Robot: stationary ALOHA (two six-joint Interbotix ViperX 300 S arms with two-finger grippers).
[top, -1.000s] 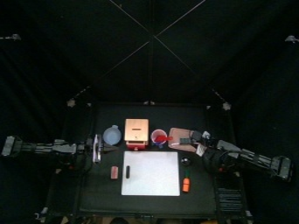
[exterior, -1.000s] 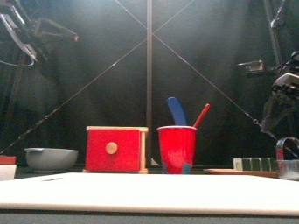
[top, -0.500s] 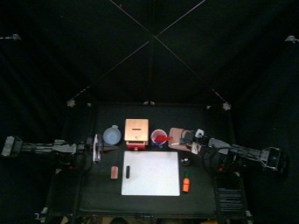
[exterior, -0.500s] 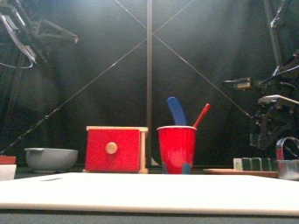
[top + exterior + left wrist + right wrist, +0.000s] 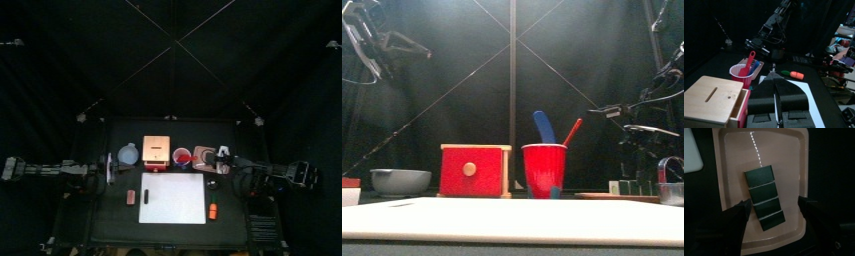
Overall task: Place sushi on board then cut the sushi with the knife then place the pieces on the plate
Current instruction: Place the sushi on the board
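Left claw: the left gripper [image 5: 775, 79] rests off the left side of the flat white cutting board [image 5: 174, 198], jaws closed on a thin knife.
Knives: a blue toy knife [image 5: 543, 126] and a red toy knife [image 5: 572, 131] stand in the red plastic cup [image 5: 544, 168] just behind the board, untouched.
Sushi: the dark green toy sushi roll [image 5: 767, 198], four joined blocks, lies on the flat pink tray [image 5: 731, 173] behind the board's right corner.
Right claw: the right gripper [image 5: 774, 204] hangs over the roll, jaws spread wide either side of it, gripping nothing.
Progress: no step looks done; lifting the roll to the board, cutting and plating all remain.
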